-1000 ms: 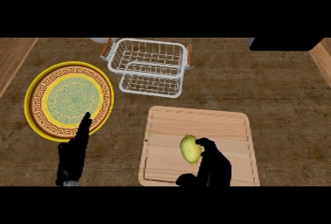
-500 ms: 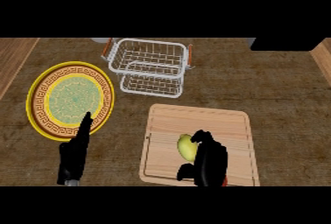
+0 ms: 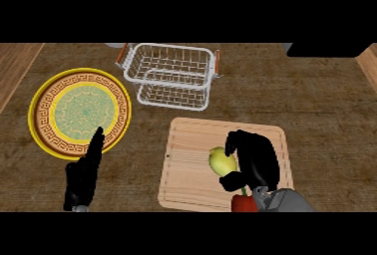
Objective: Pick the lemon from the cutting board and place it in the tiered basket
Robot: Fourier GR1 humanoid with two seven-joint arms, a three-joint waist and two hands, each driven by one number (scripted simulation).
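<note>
A yellow-green lemon lies on the wooden cutting board at the lower middle. My right hand is over the board with its fingers and thumb curled round the lemon's right side, hiding part of it. The white wire tiered basket stands at the back, beyond the board, with nothing visible in it. My left hand rests open at the lower left, fingers pointing up toward the plate.
A round plate with a yellow and brown patterned rim lies at the left, just beyond my left hand. A dark object sits at the back right corner. Wooden edges border the counter on both sides.
My right hand has moved forward over the board and closed round the lemon. The left hand has stayed where it was.
</note>
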